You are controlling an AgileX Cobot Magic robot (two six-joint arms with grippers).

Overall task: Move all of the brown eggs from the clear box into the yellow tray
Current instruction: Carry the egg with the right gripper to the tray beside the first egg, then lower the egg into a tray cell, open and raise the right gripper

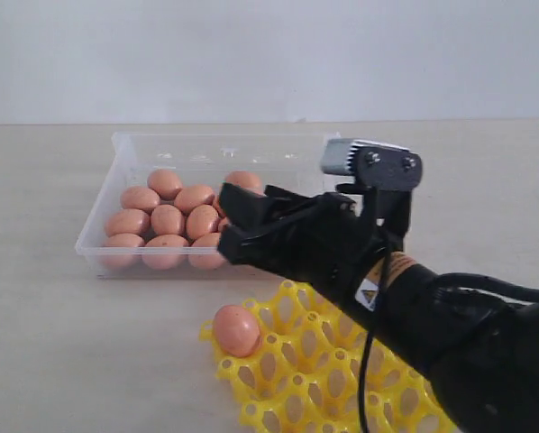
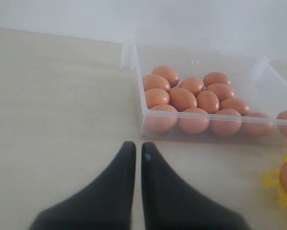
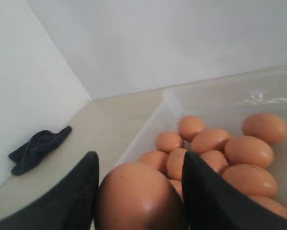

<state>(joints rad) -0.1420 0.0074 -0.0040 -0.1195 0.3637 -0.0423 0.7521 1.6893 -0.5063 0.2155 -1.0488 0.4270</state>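
Pale tabletop (image 1: 44, 361) bears clear box (image 1: 206, 137); white walls (image 3: 182, 43); dark cloth (image 3: 35, 149) beside wall.

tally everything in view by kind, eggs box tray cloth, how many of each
brown eggs: about 16 (14 in the clear box, 1 in the yellow tray, 1 in the right gripper)
clear box: 1
yellow tray: 1
dark cloth: 1
total: about 19
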